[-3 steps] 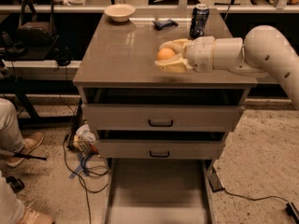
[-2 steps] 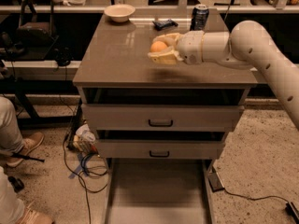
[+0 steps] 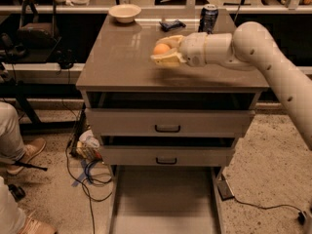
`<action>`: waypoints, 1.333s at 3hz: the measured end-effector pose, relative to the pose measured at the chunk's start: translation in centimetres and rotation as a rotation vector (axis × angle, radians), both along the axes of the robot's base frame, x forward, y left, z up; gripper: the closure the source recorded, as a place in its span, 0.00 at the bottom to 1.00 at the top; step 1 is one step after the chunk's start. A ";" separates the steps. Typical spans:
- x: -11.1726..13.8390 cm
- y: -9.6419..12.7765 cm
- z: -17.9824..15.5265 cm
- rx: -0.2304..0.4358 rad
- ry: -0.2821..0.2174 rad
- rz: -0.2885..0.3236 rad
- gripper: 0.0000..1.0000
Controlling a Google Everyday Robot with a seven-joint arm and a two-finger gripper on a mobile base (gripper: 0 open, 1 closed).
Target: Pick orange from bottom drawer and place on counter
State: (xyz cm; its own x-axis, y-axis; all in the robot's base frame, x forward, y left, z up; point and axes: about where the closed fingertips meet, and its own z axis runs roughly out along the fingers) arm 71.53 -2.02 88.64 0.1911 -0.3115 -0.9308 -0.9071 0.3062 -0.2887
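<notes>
Orange [image 3: 161,48] is clamped in the gripper [image 3: 164,50], one cream finger [image 3: 173,38] curving over it and the other beneath, both closed against the fruit. The gripper reaches in from the right edge of the counter [image 3: 122,62] and holds the orange over the middle of the top, a little toward the back; the lower finger is clear of the surface. The white arm [image 3: 273,57] runs out past the counter's right edge.

Near the back left corner stands a cream bowl [image 3: 125,12]. A soda can [image 3: 208,17] stands upright by the back edge toward the right corner, with a small dark object [image 3: 172,24] just to its left.

Below, the bottom drawer [image 3: 163,199] is pulled far out toward the camera. The two upper drawers [image 3: 168,122] with black handles are pushed in.
</notes>
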 end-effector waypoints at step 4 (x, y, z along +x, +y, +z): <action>10.7 3.8 -4.0 0.038 0.161 -0.063 0.51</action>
State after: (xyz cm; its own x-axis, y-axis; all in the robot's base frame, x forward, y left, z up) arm 82.20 1.81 84.60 0.0201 -0.2820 -0.9592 -0.9192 0.3722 -0.1287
